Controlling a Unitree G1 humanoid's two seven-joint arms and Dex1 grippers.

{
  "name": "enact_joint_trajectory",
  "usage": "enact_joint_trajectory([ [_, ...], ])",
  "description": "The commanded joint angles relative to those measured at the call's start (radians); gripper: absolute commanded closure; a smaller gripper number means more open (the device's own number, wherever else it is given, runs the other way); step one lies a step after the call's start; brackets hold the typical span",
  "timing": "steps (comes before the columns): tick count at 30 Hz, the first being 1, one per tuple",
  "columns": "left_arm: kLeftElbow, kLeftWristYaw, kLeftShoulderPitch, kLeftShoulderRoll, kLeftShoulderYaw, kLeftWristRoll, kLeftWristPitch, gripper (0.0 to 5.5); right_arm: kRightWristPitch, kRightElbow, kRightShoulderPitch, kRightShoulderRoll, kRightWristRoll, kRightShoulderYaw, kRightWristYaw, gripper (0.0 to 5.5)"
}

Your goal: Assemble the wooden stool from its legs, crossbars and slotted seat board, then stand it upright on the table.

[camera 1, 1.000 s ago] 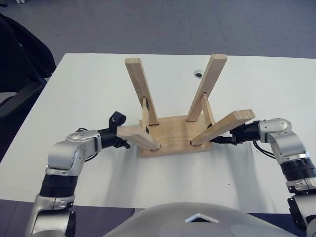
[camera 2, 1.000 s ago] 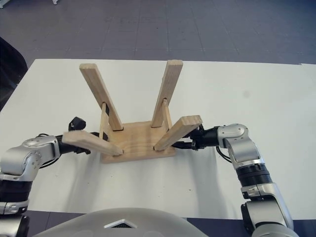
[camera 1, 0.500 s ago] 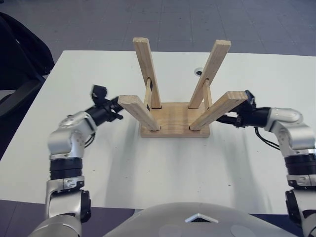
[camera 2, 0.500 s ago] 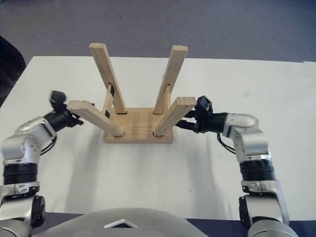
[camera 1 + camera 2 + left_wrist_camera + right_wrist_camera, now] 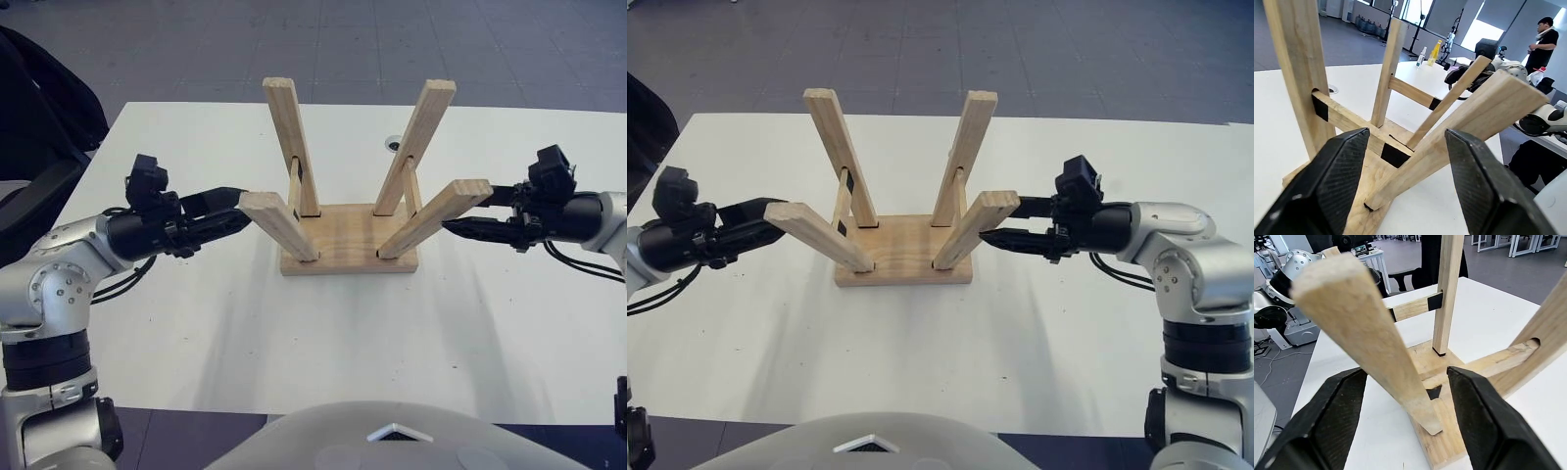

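Observation:
The wooden stool stands upside down mid-table, its seat board (image 5: 348,245) flat on the white table (image 5: 294,343) and all four legs pointing up and outward, joined by crossbars (image 5: 291,201). My left gripper (image 5: 240,208) is open at the free end of the near left leg (image 5: 277,225), one finger on either side of it. In the left wrist view that leg (image 5: 1464,127) runs out between the black pads (image 5: 1337,181). My right gripper (image 5: 470,209) is open the same way at the end of the near right leg (image 5: 434,217), which the right wrist view shows between its pads (image 5: 1484,416).
A small round grommet (image 5: 394,143) sits in the tabletop behind the stool. A dark chair (image 5: 39,117) stands off the table's left side. Bare tabletop lies in front of the stool and on both sides of it.
The stool slid away from me and squared up. Both grippers then drew back outward and rose from beside the seat board to the ends of the near legs.

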Motion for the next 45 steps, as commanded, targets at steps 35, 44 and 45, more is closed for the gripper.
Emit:
enact_joint_trajectory([
  [35, -0.032, -0.169, -0.097, 0.109, -0.127, -0.127, 0.097, 3.59, 0.075, -0.080, -0.033, -0.093, 0.118, 0.061, 0.183, 4.16],
  [44, 0.511, 0.127, -0.503, -0.006, -0.171, -0.271, 0.506, 4.36, 0.625, 0.477, -0.446, 0.087, 0.309, 0.090, -0.224, 4.47],
  [45, 0.621, 0.168, -0.560, -0.060, -0.213, -0.201, 0.494, 4.36, 0.609, 0.610, -0.492, 0.138, 0.233, 0.131, -0.275, 4.09],
])
